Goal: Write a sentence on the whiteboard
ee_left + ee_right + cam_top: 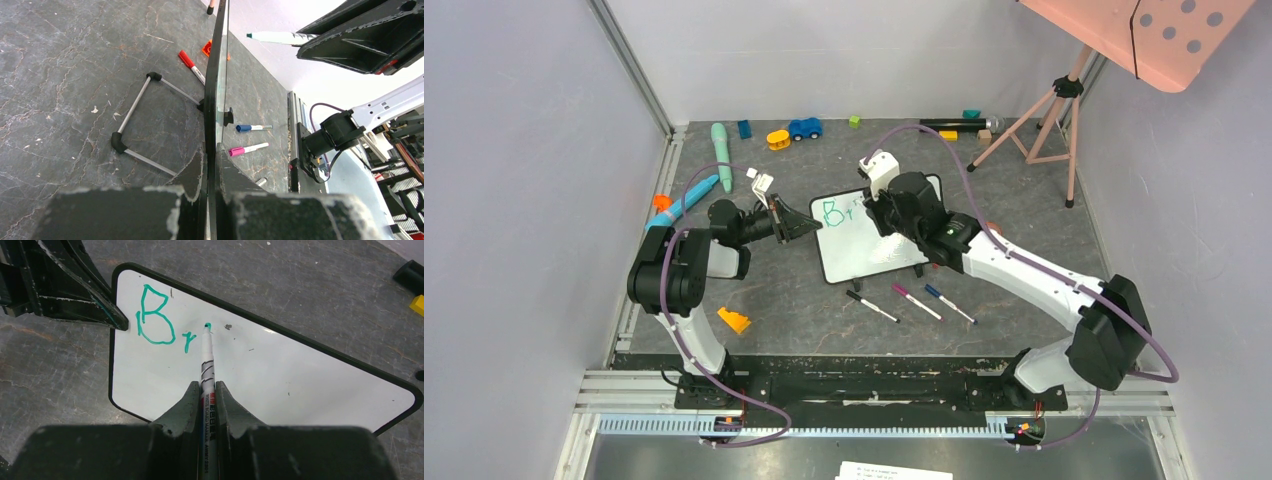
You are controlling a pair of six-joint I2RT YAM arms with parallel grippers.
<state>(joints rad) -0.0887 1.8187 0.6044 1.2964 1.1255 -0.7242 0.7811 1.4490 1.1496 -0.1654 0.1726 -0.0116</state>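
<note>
Whiteboard [280, 375] black-framed, sentence [159, 316] just teal "Br", left gripper [802, 224] clamping board edge, right gripper [206, 390] pinching marker [206, 355]

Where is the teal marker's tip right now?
Right wrist view: the teal marker, held in the right hand, has its tip on the whiteboard just right of the written "Br".

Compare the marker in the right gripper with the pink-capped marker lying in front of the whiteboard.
The white teal-tipped marker is clamped in the right gripper's jaws; the white pink-capped marker lies loose on the grey table. The teal one is uncapped, tip pointing at the small black-framed whiteboard beside the teal letters "Br"; the pink one is capped. Both are slim white-barrelled markers.
</note>
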